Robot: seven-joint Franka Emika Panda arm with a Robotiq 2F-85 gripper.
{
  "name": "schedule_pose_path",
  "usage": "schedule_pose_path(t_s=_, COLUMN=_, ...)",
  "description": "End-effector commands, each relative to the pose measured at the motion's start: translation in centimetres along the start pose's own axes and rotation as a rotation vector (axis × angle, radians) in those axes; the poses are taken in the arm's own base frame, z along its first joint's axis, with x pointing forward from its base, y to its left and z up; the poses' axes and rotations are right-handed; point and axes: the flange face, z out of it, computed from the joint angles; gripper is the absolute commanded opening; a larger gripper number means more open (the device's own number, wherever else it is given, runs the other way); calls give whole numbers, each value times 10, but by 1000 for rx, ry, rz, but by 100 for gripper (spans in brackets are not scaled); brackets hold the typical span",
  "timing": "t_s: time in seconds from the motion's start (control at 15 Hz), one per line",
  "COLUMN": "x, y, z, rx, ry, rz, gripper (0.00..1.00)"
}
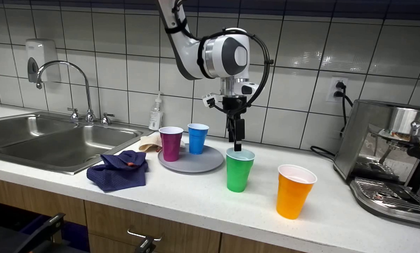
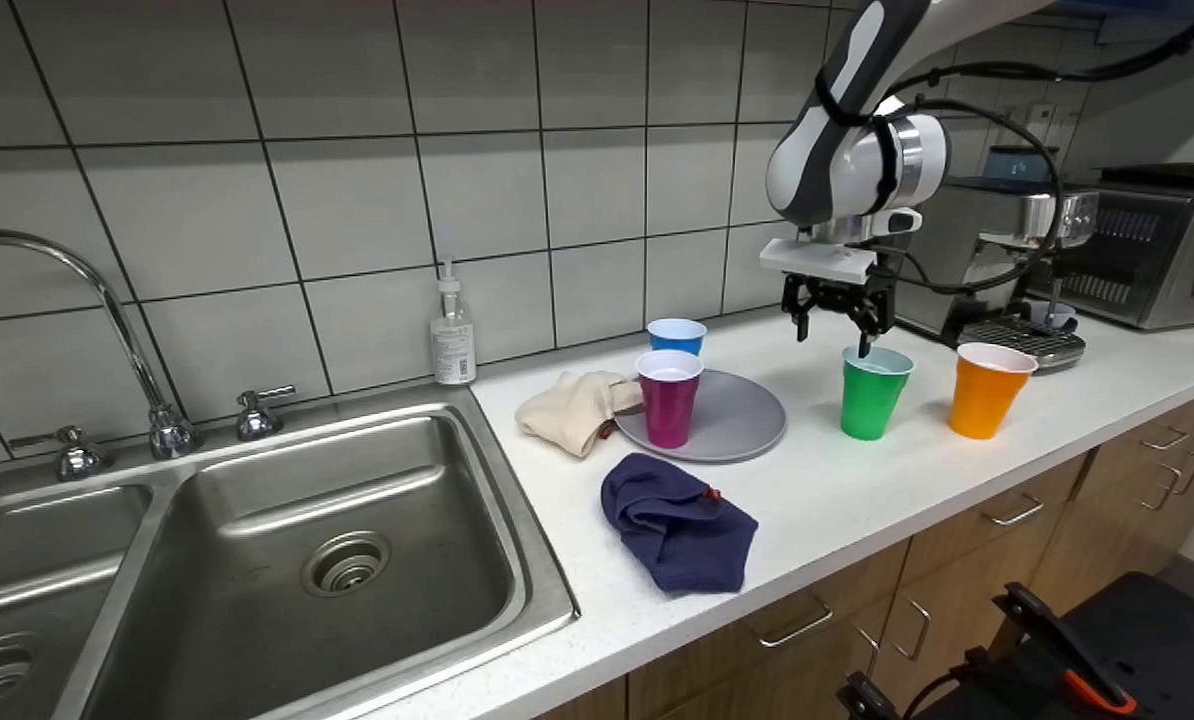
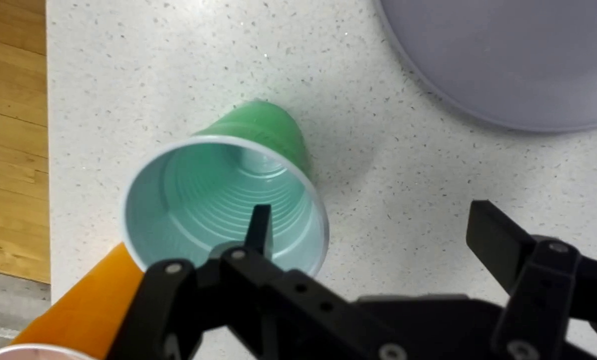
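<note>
Wrist view: fingers (image 3: 496, 245) wide apart, one at mouth of green cup (image 3: 213, 195) left of center; plate (image 3: 518, 60) upper right.

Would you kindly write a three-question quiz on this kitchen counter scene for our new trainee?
1. How many cups stand on the gray plate?
2. True or false: the gripper is open, with no cup in its grip.
3. Fill in: in the wrist view, one finger overlaps the mouth of the ____ cup.

Key:
1. Two: the purple cup and the blue cup.
2. True.
3. Green; it is the green cup.
</note>
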Motion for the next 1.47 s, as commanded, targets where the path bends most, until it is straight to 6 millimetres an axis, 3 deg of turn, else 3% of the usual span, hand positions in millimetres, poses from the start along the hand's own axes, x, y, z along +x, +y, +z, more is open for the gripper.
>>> schedule_pose_path(t_s=0.0, x=9, y=-8, z=7, rx=-28, ry=-22, rz=32, gripper=100)
schedule_pose_path(t_s=0.13, x=10, y=-9, z=8, rx=-29, ry=-28, rz=30, gripper=100)
schedule_pose_path(t_s=0.2, x=10, y=-9, z=8, rx=-27, ry=-29, rz=31, gripper=75)
schedule_pose_path(t_s=0.33, x=11, y=-10, z=8, rx=-21, ry=-30, rz=31, gripper=66)
schedule_pose_path(t_s=0.87, x=12, y=-10, z=6, rx=-20, ry=-29, rz=34, gripper=3)
schedule_pose_path(t_s=1.4, x=12, y=-4, z=0, rx=-67, ry=-52, rz=30, gripper=1)
